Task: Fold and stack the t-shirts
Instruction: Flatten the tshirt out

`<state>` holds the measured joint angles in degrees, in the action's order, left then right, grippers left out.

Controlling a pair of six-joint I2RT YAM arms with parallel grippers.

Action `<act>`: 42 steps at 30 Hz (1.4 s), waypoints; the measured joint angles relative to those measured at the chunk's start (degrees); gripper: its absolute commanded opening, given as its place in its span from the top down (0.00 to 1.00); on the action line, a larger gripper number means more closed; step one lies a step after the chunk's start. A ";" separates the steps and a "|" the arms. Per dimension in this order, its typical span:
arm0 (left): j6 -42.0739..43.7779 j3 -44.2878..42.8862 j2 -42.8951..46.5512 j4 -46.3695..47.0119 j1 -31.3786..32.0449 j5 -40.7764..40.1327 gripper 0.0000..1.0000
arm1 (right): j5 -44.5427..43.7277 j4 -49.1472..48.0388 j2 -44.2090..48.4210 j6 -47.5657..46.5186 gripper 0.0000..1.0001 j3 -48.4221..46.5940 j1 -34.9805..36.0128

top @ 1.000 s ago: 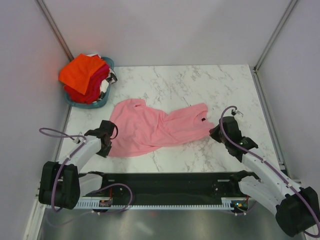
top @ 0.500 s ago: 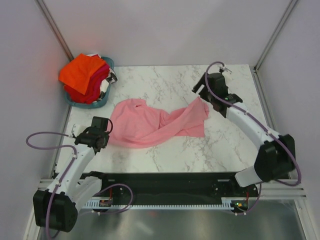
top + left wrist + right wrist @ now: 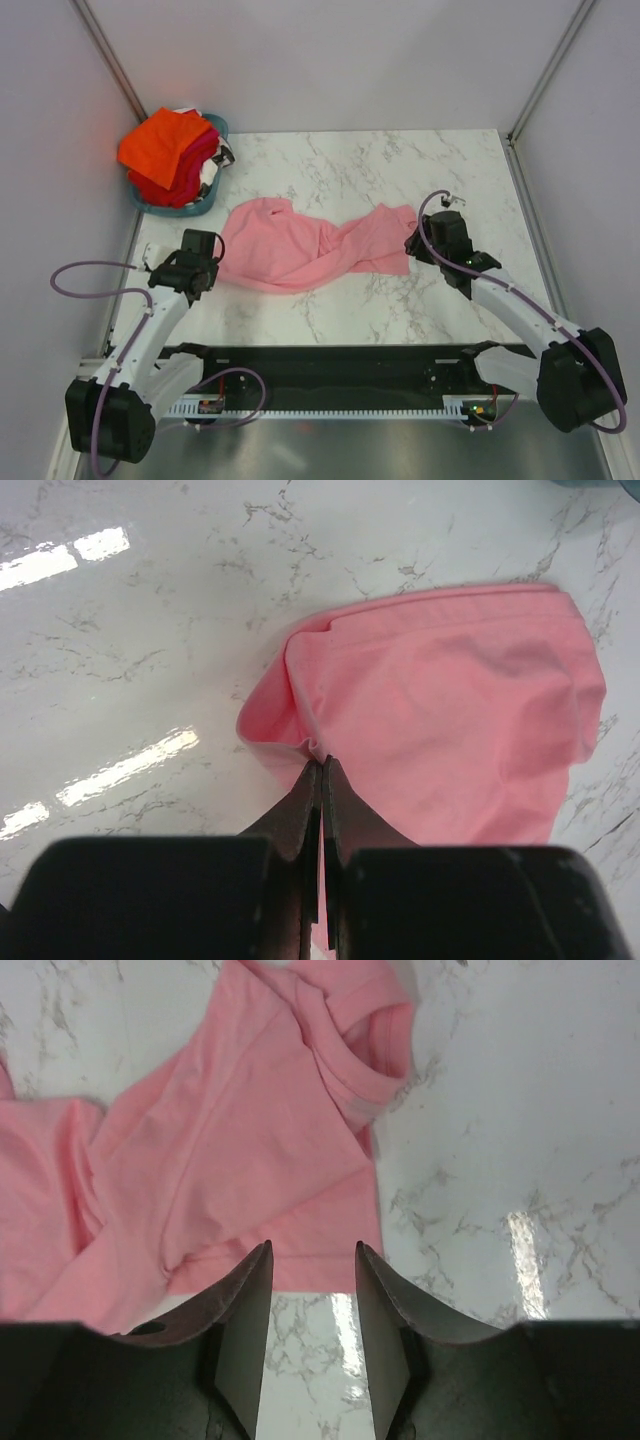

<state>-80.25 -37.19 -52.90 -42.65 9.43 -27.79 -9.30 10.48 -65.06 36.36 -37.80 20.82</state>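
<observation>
pink t-shirt [image 3: 300, 250] lies rumpled across the marble worktop [image 3: 400, 170], the left tool [image 3: 320, 770] clamped on its 9 o'clock edge. the right tool [image 3: 312, 1252], jaws apart, hovers at its 3 o'clock end.

No word, number, label or brand mark can be read anywhere, neither on the pink t-shirt [image 3: 290, 255], nor on the marble table [image 3: 400, 170], nor on the basket [image 3: 200, 209] at 10 o'clock.

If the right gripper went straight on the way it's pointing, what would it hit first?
Probably the light pink t-shirt: the open right gripper points at its near edge, though depth is unclear.
</observation>
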 measured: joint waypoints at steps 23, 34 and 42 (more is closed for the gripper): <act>0.04 1.70 -1.38 2.45 0.00 2.47 0.98 | 6.49 -8.35 -14.38 -1.55 1.00 6.16 -0.04; 0.17 0.44 -2.12 2.40 0.00 2.54 0.98 | 5.64 5.60 0.39 -2.82 1.00 -9.31 -1.03; 4.92 -15.56 -2.03 1.88 -0.09 2.67 0.98 | 3.48 11.87 3.28 -3.69 1.00 -28.37 -4.81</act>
<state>-75.33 -52.75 -54.94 -40.77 9.34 -25.12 -5.82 22.35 -61.78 32.67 -66.17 16.01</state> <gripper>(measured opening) 0.027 0.007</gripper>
